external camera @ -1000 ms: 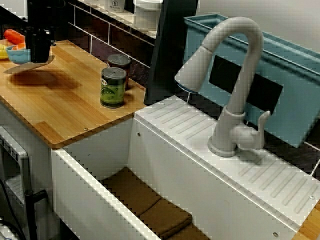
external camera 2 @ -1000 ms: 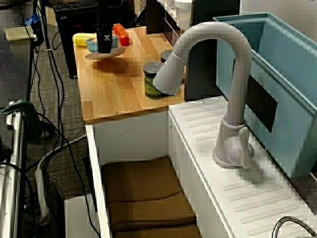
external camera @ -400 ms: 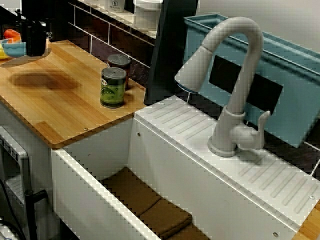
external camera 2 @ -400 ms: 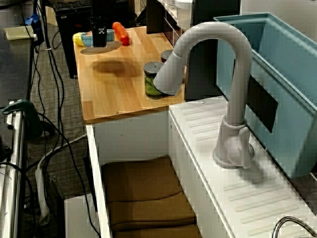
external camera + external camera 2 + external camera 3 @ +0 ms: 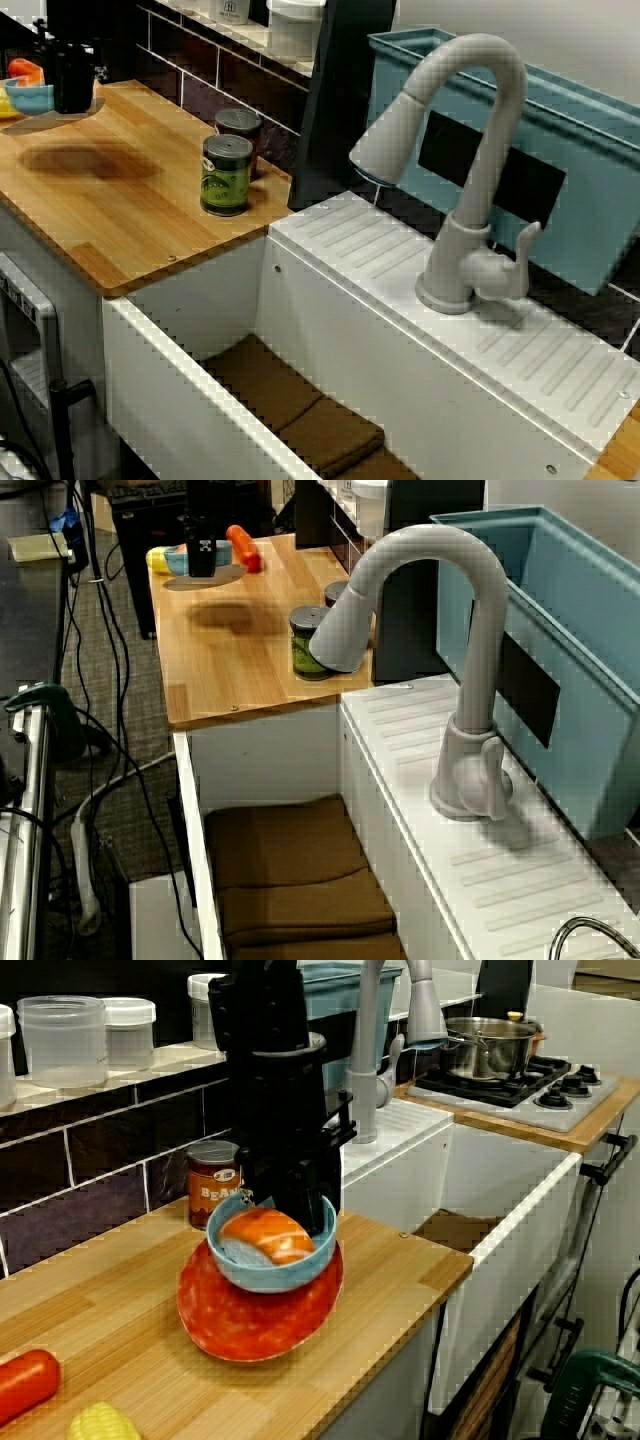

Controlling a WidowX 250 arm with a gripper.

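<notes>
My black gripper (image 5: 290, 1210) hangs over the wooden counter (image 5: 400, 1260) at its end away from the sink. It is shut on the far rim of a blue bowl (image 5: 270, 1270) that rests on a red plate (image 5: 250, 1320). Both are off the counter, and the plate tilts toward the counter-end view. An orange and white piece of food (image 5: 270, 1235) lies in the bowl. From the sink side the gripper (image 5: 72, 90) stands at the far left with the bowl (image 5: 28, 100) beside it and a shadow below. The view over the faucet shows the gripper (image 5: 203, 565) above the plate (image 5: 205, 578).
A red carrot-like piece (image 5: 22, 1385) and a yellow corn cob (image 5: 100, 1425) lie near the counter's end. A green can (image 5: 226, 175) and a beans can (image 5: 212, 1195) stand by the wall. Beyond are the faucet (image 5: 470, 150), the sink (image 5: 180, 370) with brown cloths, and a blue rack (image 5: 560, 160).
The gripper lifted the bowl and plate slightly higher over the last second. Since 0.4 s ago it has barely moved.
</notes>
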